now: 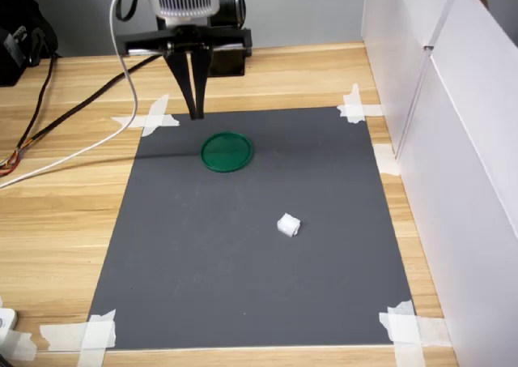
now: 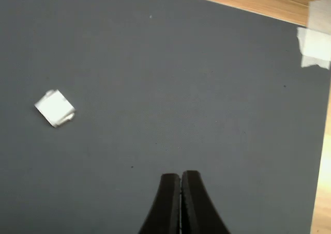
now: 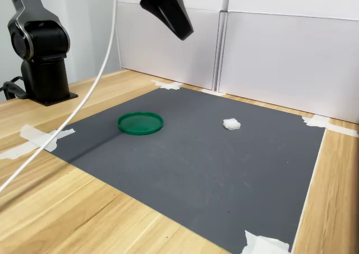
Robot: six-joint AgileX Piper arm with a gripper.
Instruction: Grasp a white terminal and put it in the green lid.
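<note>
The pincer (image 1: 195,113) hangs high over the far edge of the grey mat (image 1: 243,262) in the first exterior view, its two black fingers pressed together with nothing between them. The wrist view confirms it: the fingertips (image 2: 170,192) meet along a thin seam, empty. In the second exterior view the pincer (image 3: 185,34) sits well up in the air, clear of everything below.

Down on the mat, the green lid (image 1: 227,151) lies flat, near the far edge and just ahead of the pincer in the first exterior view; in the second exterior view the green lid (image 3: 140,123) is toward the left of the mat. The white terminal (image 1: 289,225) rests on the bare mat, well apart from the lid, nearer the middle. The wrist view catches the white terminal (image 2: 55,108) a little blurred, so its faces are hard to read. The second exterior view shows the white terminal (image 3: 231,124) to the right of the lid.

White tape (image 1: 150,117) pins the mat's corners to the wooden surface (image 1: 57,205).
</note>
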